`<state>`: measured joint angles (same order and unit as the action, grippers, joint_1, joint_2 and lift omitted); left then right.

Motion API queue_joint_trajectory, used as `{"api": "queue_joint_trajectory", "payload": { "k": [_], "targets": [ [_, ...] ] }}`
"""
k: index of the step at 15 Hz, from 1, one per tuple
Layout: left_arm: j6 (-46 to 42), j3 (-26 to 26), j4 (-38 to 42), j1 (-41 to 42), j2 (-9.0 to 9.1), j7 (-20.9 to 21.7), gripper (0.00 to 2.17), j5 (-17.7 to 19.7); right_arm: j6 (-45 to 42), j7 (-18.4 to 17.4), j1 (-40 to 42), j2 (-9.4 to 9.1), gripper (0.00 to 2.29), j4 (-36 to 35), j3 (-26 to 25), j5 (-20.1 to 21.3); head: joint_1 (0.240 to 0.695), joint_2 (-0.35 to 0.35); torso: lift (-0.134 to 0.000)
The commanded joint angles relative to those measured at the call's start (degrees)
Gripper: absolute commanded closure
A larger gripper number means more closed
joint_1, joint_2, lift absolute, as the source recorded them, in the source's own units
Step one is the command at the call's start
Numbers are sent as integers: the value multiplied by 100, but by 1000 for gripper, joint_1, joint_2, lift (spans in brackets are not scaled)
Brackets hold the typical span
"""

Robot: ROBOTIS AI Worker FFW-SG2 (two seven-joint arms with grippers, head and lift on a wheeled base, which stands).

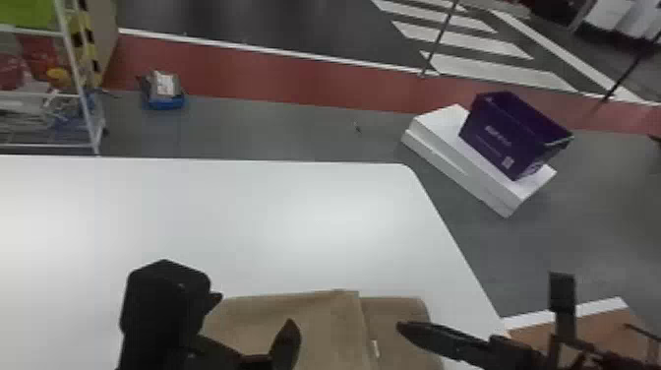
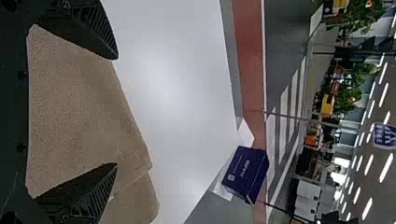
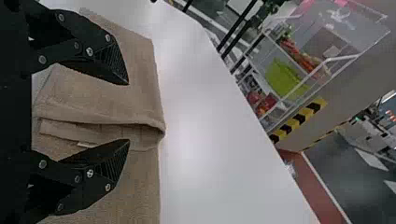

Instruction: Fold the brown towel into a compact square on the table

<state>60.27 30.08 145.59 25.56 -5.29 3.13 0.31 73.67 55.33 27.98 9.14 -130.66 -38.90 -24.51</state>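
- Jaws of my left gripper (image 1: pixel 254 312) stand parted above the brown towel (image 1: pixel 290 320), with nothing pinched between them; in my left wrist view a broad stretch of cloth shows in the gap.
- My right gripper (image 1: pixel 442 337) has its jaws parted too, empty, at the towel's right-hand part. In my right wrist view the folded edges of the cloth show between the two fingers (image 3: pixel 112 60). I cannot tell whether either tip touches the cloth.
- The towel lies on the near part of the white worktop (image 1: pixel 196 221), between my two grippers and running down out of the head view. It is partly folded: an upper layer covers the left and middle, its edge running toward me, and a lower layer sticks out to the right of it.
- A small white tag (image 1: pixel 376 348) shows just beside that edge.
- Past the worktop's right edge, a brown panel (image 1: pixel 565 327) with a white border sits low on the right.
- Farther off, a purple box (image 1: pixel 501 138) rests on a flat white box (image 1: pixel 467 167) on the grey floor (image 1: pixel 275 130).
- Beyond the worktop on the left stands a white-framed rack (image 1: pixel 74 59), with a blue-based object (image 1: pixel 165 96) on the floor near it.
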Motion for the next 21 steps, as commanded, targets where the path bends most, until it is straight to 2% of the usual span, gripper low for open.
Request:
{"api": "queue_joint_trajectory", "payload": {
  "k": [1,4,11,17,19,21],
  "targets": [
    [-317,-309,110,309,-16,118,76,48,65,-260,120,-97,532,-206,207,307,695,-350,-124],
    [-687,-529,127,608,-7,347,76,127,47,-603,190,-132,532,-171,515,456,695,-350,-124],
    [-1179,-661,189,845,-16,505,73,242,12,-1191,-21,-132,532,-65,1262,834,695,-350,-124],
    [-1214,-661,189,880,-25,566,73,250,188,-1209,-267,-132,535,67,1411,852,695,-350,-124],
    [-1267,-652,171,880,-25,566,76,277,276,-1200,-346,-123,795,137,1420,869,695,-350,-124],
    [-1284,-652,171,880,-25,566,76,303,329,-1183,-390,-123,826,207,1411,860,695,-350,-124]
  ]
}}
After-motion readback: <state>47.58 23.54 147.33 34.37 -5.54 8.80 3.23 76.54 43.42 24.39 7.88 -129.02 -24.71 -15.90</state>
